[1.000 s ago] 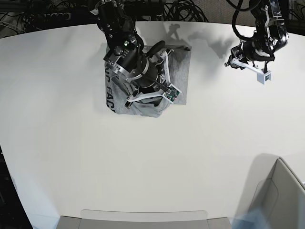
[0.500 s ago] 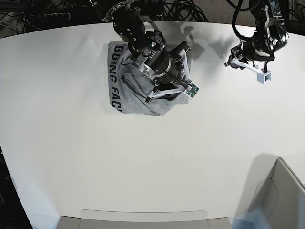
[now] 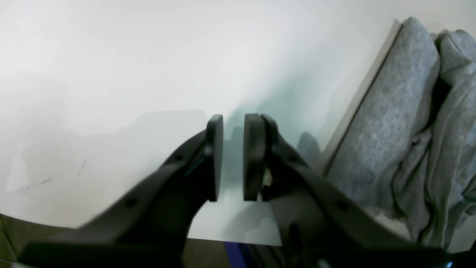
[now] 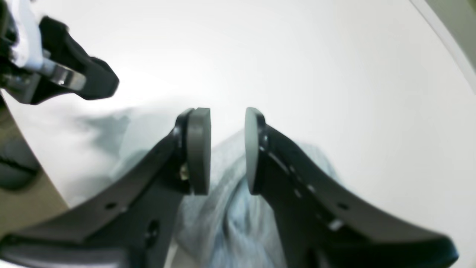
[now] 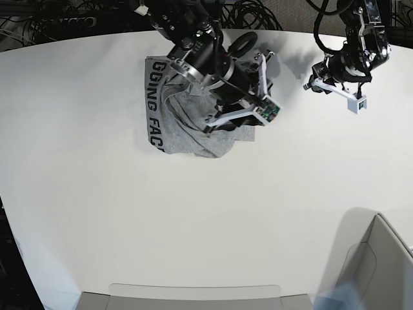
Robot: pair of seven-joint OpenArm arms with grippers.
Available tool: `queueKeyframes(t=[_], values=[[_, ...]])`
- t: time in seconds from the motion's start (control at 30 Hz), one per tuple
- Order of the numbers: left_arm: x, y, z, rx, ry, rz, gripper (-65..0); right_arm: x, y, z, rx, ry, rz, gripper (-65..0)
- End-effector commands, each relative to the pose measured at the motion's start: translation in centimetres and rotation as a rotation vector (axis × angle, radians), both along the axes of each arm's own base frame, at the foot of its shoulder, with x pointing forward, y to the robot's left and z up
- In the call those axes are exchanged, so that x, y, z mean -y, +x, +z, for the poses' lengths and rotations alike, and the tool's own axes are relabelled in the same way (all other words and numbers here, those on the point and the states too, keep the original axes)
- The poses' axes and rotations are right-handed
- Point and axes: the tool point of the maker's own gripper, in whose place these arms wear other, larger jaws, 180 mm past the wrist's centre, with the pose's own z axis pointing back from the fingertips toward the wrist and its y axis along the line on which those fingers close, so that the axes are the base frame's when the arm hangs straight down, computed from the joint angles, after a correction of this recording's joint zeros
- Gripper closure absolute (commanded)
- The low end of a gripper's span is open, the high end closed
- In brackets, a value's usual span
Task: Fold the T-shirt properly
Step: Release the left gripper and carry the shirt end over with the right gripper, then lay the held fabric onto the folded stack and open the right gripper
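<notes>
One heather-grey T-shirt (image 5: 187, 119) bunched at far side of white tabletop (image 5: 193, 226), lettering along one edge. Soft, limp, light; pinch hem or shoulder corners. Right gripper (image 4: 227, 149) above cloth, jaws parted, empty. Left gripper (image 3: 232, 156) aside, narrowly parted, empty.

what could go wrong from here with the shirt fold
1. The heather-grey cotton T-shirt lies bunched in loose ridges rather than flat; folding over them would likely lock in wrinkles.
2. The right pincer hangs open directly above the cloth, so closing at this height would catch no fabric.
3. The left pincer sits apart over bare white table, so nothing pins the shirt.
</notes>
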Motion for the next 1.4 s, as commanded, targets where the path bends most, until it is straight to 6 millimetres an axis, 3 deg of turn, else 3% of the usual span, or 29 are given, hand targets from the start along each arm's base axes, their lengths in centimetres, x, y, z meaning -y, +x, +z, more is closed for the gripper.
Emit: queueKeyframes(t=[0.0,0.1,0.2,0.53,0.7,0.97,1.23,1.37], values=[[-0.2,0.5,0.6,0.023,0.008,-0.004,-9.9,1.5,-0.2,-0.8,-0.015,-0.025,-0.029,-14.6],[-0.1,0.5,0.6,0.023,0.007,-0.004,-9.9,3.5,-1.9,-3.3,-0.072,-0.086,-0.036,-11.0],[-0.1,0.4,0.6,0.023,0.004,-0.003,-9.9,4.0,-3.2,-4.4,-0.11,-0.107,-0.03,-9.9],[-0.1,0.5,0.6,0.025,0.004,-0.002,-9.9,5.9,-2.2,-3.9,0.049,-0.343,-0.111,-15.5],[-0.2,0.4,0.0,0.008,-0.004,0.009,-9.9,4.1,-3.9,-3.7,0.055,-0.349,-0.067,-15.8],[-0.3,0.3,-0.3,0.001,-0.007,0.012,-9.9,3.5,-6.2,-5.0,-0.069,-0.338,-0.048,-15.8],[-0.3,0.3,-0.3,0.001,-0.007,0.012,-9.9,-0.6,-9.9,-4.4,-0.128,-0.23,0.094,-15.8],[-0.3,0.3,-0.3,0.001,-0.006,0.012,-9.9,-1.7,-11.0,-4.2,-0.148,-0.196,0.134,-15.8]])
